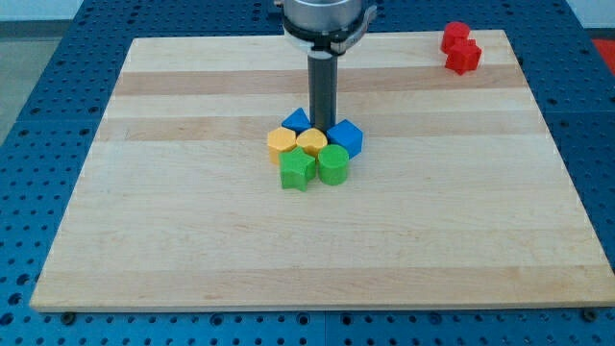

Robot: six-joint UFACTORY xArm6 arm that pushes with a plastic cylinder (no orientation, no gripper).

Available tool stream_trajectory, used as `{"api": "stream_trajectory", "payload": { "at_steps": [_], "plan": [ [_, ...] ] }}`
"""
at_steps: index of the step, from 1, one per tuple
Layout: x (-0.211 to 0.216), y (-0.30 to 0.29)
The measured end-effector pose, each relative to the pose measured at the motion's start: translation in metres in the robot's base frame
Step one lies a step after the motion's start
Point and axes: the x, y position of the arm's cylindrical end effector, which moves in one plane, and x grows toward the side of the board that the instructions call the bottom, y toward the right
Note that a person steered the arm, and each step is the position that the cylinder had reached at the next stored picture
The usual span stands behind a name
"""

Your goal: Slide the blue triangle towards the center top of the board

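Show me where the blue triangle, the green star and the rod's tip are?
blue triangle [296, 120]: camera view, its top face, left of the rod.
green star [297, 169]: camera view, its top face.
my tip [322, 127]: camera view, the rod's lower end, between the blue blocks.

my tip [322, 128] btwn blue triangle [296, 121], blue cube [346, 137]

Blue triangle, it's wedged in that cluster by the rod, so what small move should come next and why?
Probably shift my tip round to the view's bottom-left of the blue triangle, then nudge upward. My tip now sits between it and the blue cube, above the yellow blocks, so it is not behind the triangle for a push toward the top centre.
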Motion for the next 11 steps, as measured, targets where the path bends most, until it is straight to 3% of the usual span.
{"api": "stream_trajectory", "payload": {
  "at_steps": [2, 4, 6, 7, 8, 10, 11],
  "plan": [
    [0.023, -0.080],
    [-0.043, -0.074],
    [-0.024, -0.125],
    [0.009, -0.114],
    [0.020, -0.060],
    [-0.026, 0.003],
    [-0.019, -0.011]
  ]
}}
